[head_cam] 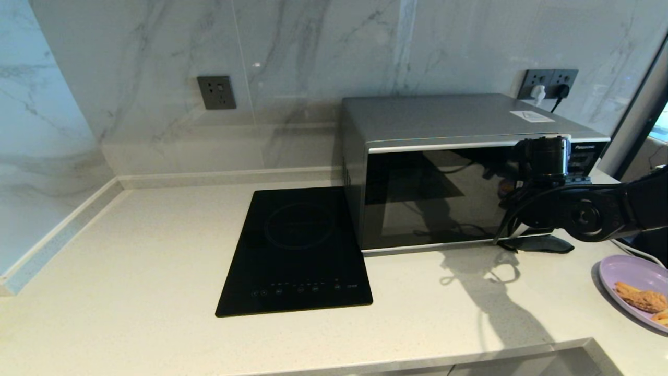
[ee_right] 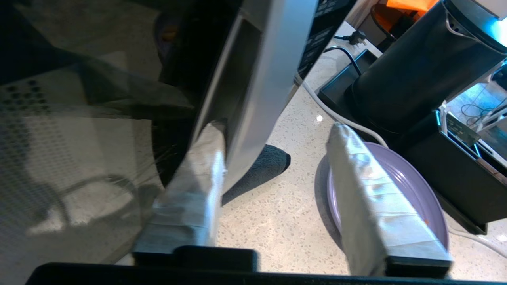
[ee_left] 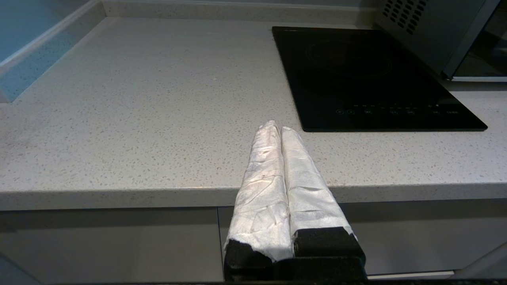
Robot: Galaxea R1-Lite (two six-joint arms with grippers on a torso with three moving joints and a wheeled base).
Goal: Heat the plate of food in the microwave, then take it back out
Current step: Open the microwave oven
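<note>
Silver curved handle (ee_right: 257, 91) of the boxy silver microwave (head_cam: 443, 172) sits between the right end effector's (ee_right: 273, 158) spread fingers, positioned to pull the door. Lilac round plate of food (head_cam: 634, 284) waits at the counter's right edge; the left end effector (ee_left: 281, 132), fingers together, is parked off the front edge.

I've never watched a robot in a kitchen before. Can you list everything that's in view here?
microwave: one, silver with dark glass door, at the back of the counter, door shut
handle: one, silver, on the microwave door
plate of food: one, lilac, on the counter right of the microwave
induction hob: one, black, left of the microwave
wall sockets: two, grey, on the marble wall
counter: one, pale speckled
right gripper: fingers apart, astride the handle
left gripper: shut, at the counter's front edge
</note>
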